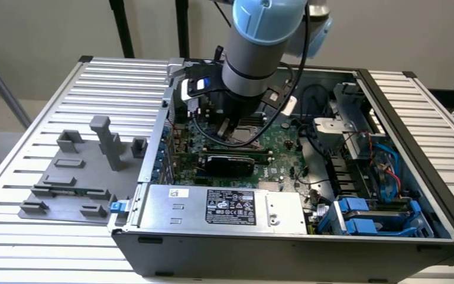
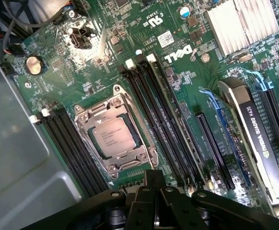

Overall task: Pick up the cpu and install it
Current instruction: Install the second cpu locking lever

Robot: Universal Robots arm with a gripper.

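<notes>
The cpu (image 2: 114, 136), a small silvery square chip with printed text, lies flat inside the black socket with its metal frame (image 2: 88, 116) on the green motherboard (image 2: 82, 72). My gripper (image 2: 153, 181) hovers just off the socket's edge, its black fingers pressed together and nothing between them. In the exterior view the arm reaches down into the open computer case (image 1: 290, 248), with the gripper (image 1: 231, 131) low over the socket (image 1: 248, 134) near the middle of the board.
Black memory slots (image 2: 163, 120) flank the socket on both sides. A Quadro graphics card (image 2: 259, 139) and a finned heat sink (image 2: 239, 19) stand nearby. The power supply (image 1: 219, 207), blue drive bays (image 1: 369, 216) and cables crowd the case. Grey fixture blocks (image 1: 77, 171) sit on the exterior view's left.
</notes>
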